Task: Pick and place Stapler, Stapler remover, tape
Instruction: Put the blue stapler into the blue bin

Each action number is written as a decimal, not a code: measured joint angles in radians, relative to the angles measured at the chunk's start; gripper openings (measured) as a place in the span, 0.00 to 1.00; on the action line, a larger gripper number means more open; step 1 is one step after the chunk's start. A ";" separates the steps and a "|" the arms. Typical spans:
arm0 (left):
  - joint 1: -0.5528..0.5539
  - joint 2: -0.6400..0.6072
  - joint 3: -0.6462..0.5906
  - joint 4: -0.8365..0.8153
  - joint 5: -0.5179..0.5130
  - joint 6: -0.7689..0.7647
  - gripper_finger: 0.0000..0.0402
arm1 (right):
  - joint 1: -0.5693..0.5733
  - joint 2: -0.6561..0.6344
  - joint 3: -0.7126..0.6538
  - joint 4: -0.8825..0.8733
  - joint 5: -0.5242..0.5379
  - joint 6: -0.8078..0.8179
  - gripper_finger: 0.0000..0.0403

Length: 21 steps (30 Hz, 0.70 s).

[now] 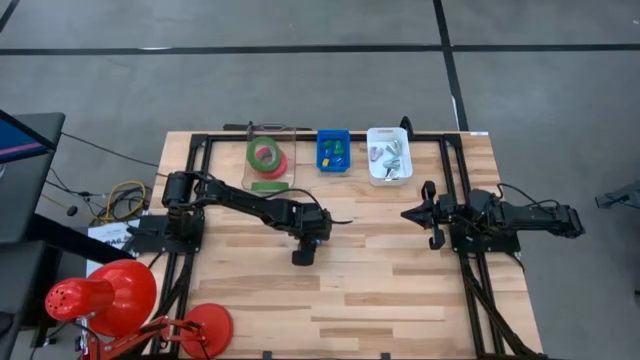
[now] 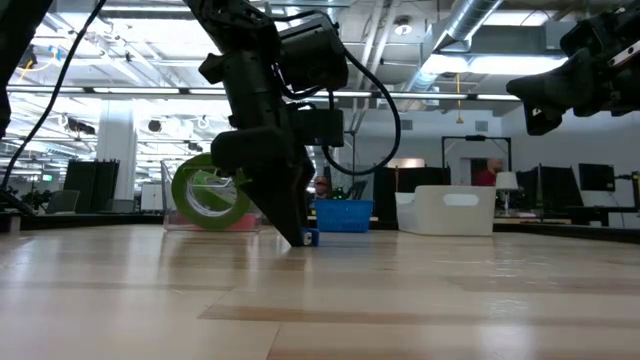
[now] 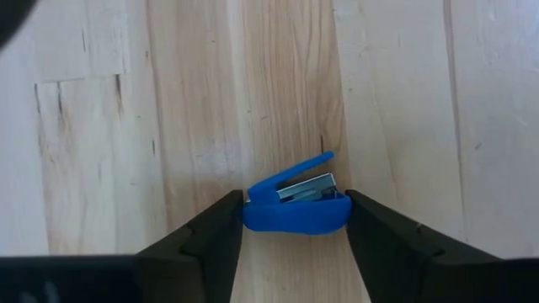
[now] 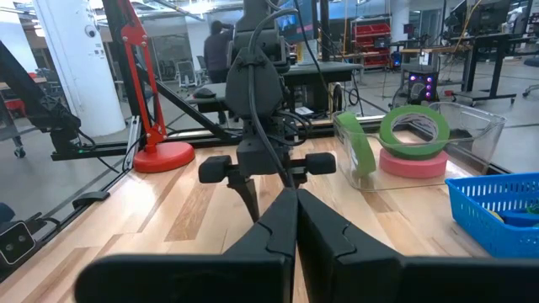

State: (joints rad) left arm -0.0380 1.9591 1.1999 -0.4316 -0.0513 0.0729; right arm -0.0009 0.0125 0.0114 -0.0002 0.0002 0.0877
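Observation:
A small blue stapler (image 3: 295, 206) lies on the wooden table (image 1: 380, 290), between the fingers of my left gripper (image 3: 295, 225), which is shut on it. In the high view my left gripper (image 1: 303, 256) is at the table's middle, and it hides the stapler there. In the low view the stapler (image 2: 311, 237) peeks out beside the fingertips. The tape (image 1: 265, 155) sits in a clear tray at the far edge: a green roll on a red-pink one, and another green roll (image 4: 357, 151) on edge. I cannot pick out the stapler remover. My right gripper (image 1: 408, 213) waits shut, level, at the right. My left gripper pinches the stapler between its two fingers, one finger (image 3: 221, 236) on the hinge end (image 3: 251, 210) and the other on the mouth end (image 3: 343, 210). The fingers come steeply from above, slanting. The stapler rests on the table.
A blue basket (image 1: 334, 150) with small items and a white bin (image 1: 389, 155) stand at the far edge beside the clear tray. A red desk lamp (image 1: 110, 300) stands at the near left corner. Bare wood lies near and right of the stapler.

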 joint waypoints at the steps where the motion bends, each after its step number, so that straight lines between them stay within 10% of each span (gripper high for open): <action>1: 0.000 0.000 0.000 0.000 -0.001 0.000 0.47 | 0.000 0.000 0.000 0.000 0.000 0.000 0.00; 21: 0.024 -0.091 -0.002 -0.018 -0.004 0.001 0.46 | 0.000 0.000 0.000 0.000 0.000 0.000 0.00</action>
State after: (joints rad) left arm -0.0137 1.8685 1.1976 -0.4495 -0.0553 0.0734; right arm -0.0006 0.0128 0.0113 -0.0002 0.0002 0.0877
